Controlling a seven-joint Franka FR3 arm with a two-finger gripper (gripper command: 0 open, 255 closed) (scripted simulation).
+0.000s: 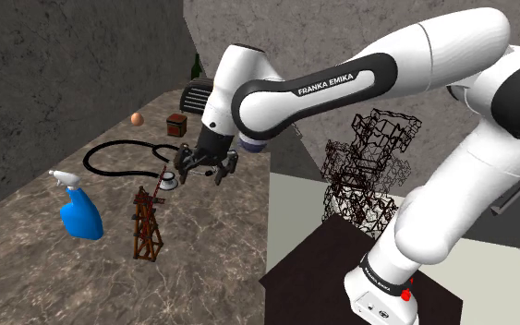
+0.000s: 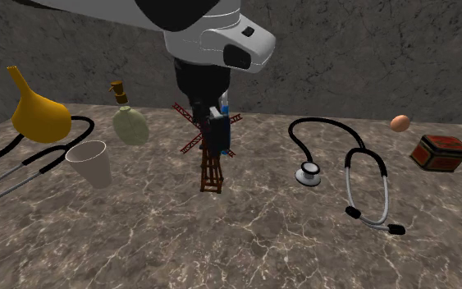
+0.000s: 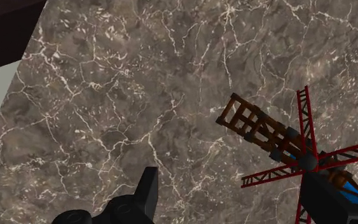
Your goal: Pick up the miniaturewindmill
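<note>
The miniature windmill (image 1: 147,226) stands upright on the marble tabletop (image 1: 221,249), some way in from the edge that runs beside the stand, between this edge and a blue spray bottle (image 1: 80,217). The claw (image 1: 202,174) hovers above the tabletop, a little further from the windmill than the bottle is, on the side toward the edge beside the stand. Its fingers (image 3: 147,191) are spread apart and pinch nothing; in the wrist view the windmill is beside one finger, not between the two.

The windmill is a brown open lattice tower (image 3: 260,127) with thin red blades (image 3: 307,121) at the top. I judge it to be light and stiff, but fragile: the struts are thin and the blades look the weakest part. It is also tall on a small foot, so a side push can probably tip it over.

The best place to take hold seems to be the middle of the tower, below the blades, with the fingers on two opposite faces. The fingertips should press on the corner posts, because between the rungs they can slip through.
</note>
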